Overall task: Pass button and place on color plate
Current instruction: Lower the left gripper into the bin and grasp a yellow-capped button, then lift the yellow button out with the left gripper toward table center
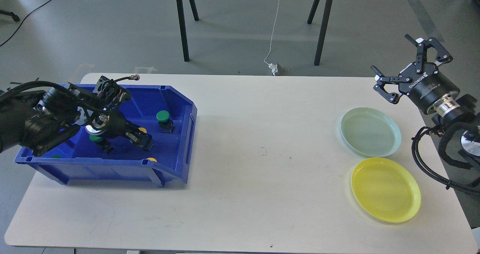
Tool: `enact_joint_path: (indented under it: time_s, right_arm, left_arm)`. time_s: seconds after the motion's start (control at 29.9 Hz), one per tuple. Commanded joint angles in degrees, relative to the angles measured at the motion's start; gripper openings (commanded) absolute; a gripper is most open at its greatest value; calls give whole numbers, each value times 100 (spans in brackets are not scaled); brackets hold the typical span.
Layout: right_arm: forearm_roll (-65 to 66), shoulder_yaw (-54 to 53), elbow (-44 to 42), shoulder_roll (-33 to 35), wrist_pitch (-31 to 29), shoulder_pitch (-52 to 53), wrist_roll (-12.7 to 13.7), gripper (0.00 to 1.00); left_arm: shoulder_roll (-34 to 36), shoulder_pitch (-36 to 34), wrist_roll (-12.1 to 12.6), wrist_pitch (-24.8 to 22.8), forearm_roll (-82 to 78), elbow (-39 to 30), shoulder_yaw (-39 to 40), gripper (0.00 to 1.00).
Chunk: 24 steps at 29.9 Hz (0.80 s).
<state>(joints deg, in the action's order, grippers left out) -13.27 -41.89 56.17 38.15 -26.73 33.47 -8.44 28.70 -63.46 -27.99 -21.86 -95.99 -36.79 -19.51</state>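
- Reaching into the blue bin, the left gripper works among the buttons; its grip cannot be told.
- Green button sits inside the bin.
- Right gripper waits spread apart.
- Green plate and yellow plate, far from the bin, bear nothing; passing and placing remain.

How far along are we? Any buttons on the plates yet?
None yet: the green plate and yellow plate are empty. The left hand is down in the blue bin among the buttons. The right hand waits open above the table. Pick, pass and placing remain.
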Motion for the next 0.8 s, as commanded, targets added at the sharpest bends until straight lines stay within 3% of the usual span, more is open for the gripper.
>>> enact_joint_path:
  time_s: [0.0, 0.13, 0.27, 0.5, 0.63, 0.77]
  right_arm:
    - [0, -3, -1, 8, 1, -7, 0, 100]
    - [-35, -196, -1, 8, -127, -25, 27, 100]
    - [-27, -512, -36, 8, -127, -42, 62, 100]
    - [35, -566, -63, 61, -127, -42, 53, 100]
    - [298, -530, 262, 403, -127, -296, -8, 100]
    - [894, -566, 876, 842, -127, -666, -210, 100]
  left_arm:
    - [-5, -17, -1, 6, 10, -4, 9, 7]
    - [257, -175, -1, 6, 54, -135, 105, 6]
    - [995, -570, -1, 6, 98, -749, 324, 7]
    - [2552, -554, -1, -547, 929, -2858, 2493, 8]
    - [2492, -133, -1, -614, 3371, -3159, 3295, 8]
    - [1764, 43, -1, -614, 4877, -3168, 3445, 8]
